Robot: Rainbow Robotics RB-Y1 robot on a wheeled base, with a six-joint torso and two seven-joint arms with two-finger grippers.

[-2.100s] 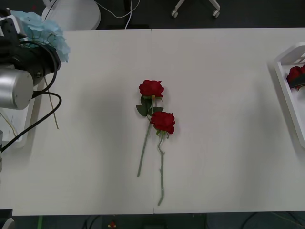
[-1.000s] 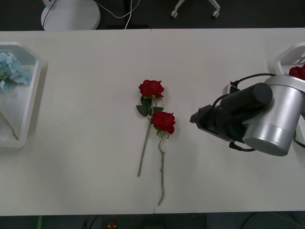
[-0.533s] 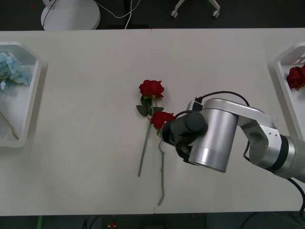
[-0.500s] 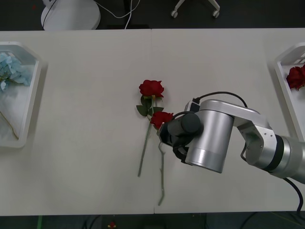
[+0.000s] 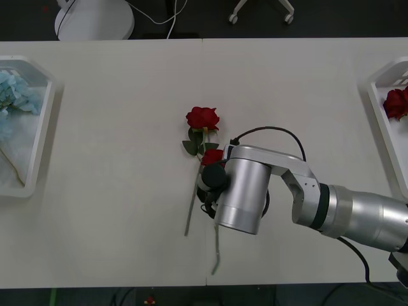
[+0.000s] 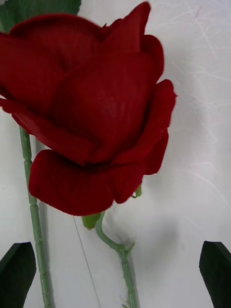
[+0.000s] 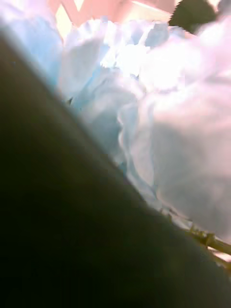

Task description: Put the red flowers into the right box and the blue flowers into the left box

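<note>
You have blue flowers (image 5: 14, 89) already lying in the left box (image 5: 43, 127) at the left edge of the frame and at least one red flower (image 5: 395, 102) in the right box (image 5: 382, 127) at the right edge. Two red roses remain mid-tabletop (image 5: 115, 210), the upper rose (image 5: 203, 118) untouched and the lower rose (image 6: 96, 125) just under your right gripper (image 6: 115, 276), whose fingers are spread open on either side of its stem, nothing grasped yet. Your left gripper sits close against blue petals (image 7: 159, 130), and I cannot tell whether it is open or closed.
</note>
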